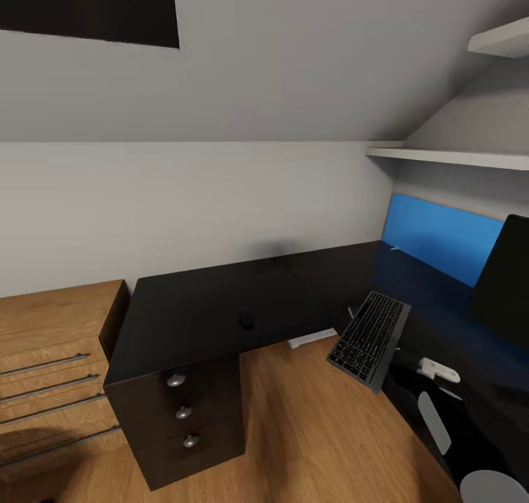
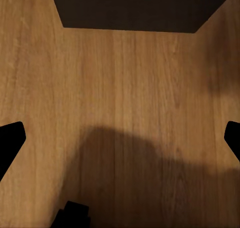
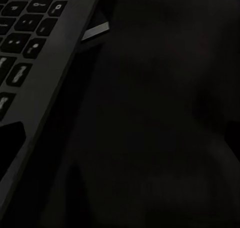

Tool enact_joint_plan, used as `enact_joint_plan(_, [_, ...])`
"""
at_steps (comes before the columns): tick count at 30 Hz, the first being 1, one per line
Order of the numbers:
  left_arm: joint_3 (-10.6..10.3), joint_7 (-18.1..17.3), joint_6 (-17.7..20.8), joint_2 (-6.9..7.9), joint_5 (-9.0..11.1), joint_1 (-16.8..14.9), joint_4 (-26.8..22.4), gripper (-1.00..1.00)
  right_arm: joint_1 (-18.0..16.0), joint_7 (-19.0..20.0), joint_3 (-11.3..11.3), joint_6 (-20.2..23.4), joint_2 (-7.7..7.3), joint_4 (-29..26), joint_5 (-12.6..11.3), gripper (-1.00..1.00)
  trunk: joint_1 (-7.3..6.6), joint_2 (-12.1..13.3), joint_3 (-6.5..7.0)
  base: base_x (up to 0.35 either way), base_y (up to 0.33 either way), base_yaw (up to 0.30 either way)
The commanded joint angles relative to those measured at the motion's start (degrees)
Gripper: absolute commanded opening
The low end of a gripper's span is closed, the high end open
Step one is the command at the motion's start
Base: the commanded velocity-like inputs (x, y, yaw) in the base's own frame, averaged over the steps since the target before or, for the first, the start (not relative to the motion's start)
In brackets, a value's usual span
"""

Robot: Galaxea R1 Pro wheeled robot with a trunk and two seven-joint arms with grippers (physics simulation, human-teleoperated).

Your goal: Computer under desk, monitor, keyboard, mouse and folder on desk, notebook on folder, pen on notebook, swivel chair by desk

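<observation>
We are looking down over the L-shaped table (image 1: pixel 220 305), its glossy black top running from the three-drawer unit (image 1: pixel 187 422) with round silver knobs along the wall and bending toward our right side. The keyboard (image 1: pixel 369 339) is lying on the right wing of the table, tilted, with one end hanging past the table's inner edge over the wooden floor (image 1: pixel 316 429). Near it, further right, the black front of the monitor (image 1: pixel 507 283) is standing at the picture's edge, and behind it a blue panel (image 1: pixel 441 239) is leaning along the wall. A small dark object (image 1: pixel 246 319) is resting on the table near the inner corner; we cannot tell what it is. A light wooden low cabinet (image 1: pixel 51 363) with bar handles is sitting just beside the drawer unit, on its left. White shelves (image 1: pixel 455 158) are hanging on the upright wall above the right wing.

Our right arm (image 1: pixel 441 415) is reaching in at the lower right, just beside the keyboard. In the right wrist view we are seeing the keyboard's (image 3: pixel 30 53) silver-grey frame and dark keys close up against the dark table top; whether the right jaws are parted or closed, we cannot tell. In the left wrist view the left gripper (image 2: pixel 120 143) is pointing down at the floor (image 2: pixel 125 88), its jaws standing wide apart and gripping nothing, with a dark edge (image 2: pixel 130 11) showing beyond.
</observation>
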Motion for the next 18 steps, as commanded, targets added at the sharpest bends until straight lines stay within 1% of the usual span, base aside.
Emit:
enact_joint_plan(1, [-0.1, -0.1, -0.2, -0.01, 0.3, 0.0, 0.1, 1.00, 0.0, -0.3, 0.1, 0.2, 0.01, -0.2, -0.6, 1.00, 0.00, 0.0, -0.06, -0.007, -0.004, 0.000])
enact_joint_plan(9, [-0.1, -0.1, -0.2, -0.05, 0.3, 0.0, 0.1, 1.00, 0.0, 0.4, 0.0, -0.1, 0.01, -2.0, -0.7, 1.00, 0.00, 0.0, -0.06, -0.022, -0.001, 0.000])
enact_joint_plan(13, [-0.1, -0.1, -0.2, -0.08, 0.3, 0.0, 0.1, 1.00, 0.1, 0.7, 0.0, -0.1, 0.07, -2.7, -0.8, 1.00, 0.00, 0.0, -0.06, -0.217, 0.001, 0.000])
enact_joint_plan(18, [-0.1, -0.1, -0.2, -0.09, 0.3, 0.0, 0.1, 1.00, 0.1, 0.7, 0.0, -0.1, 0.14, -2.9, -0.8, 1.00, 0.00, 0.0, -0.06, -0.300, 0.059, 0.000])
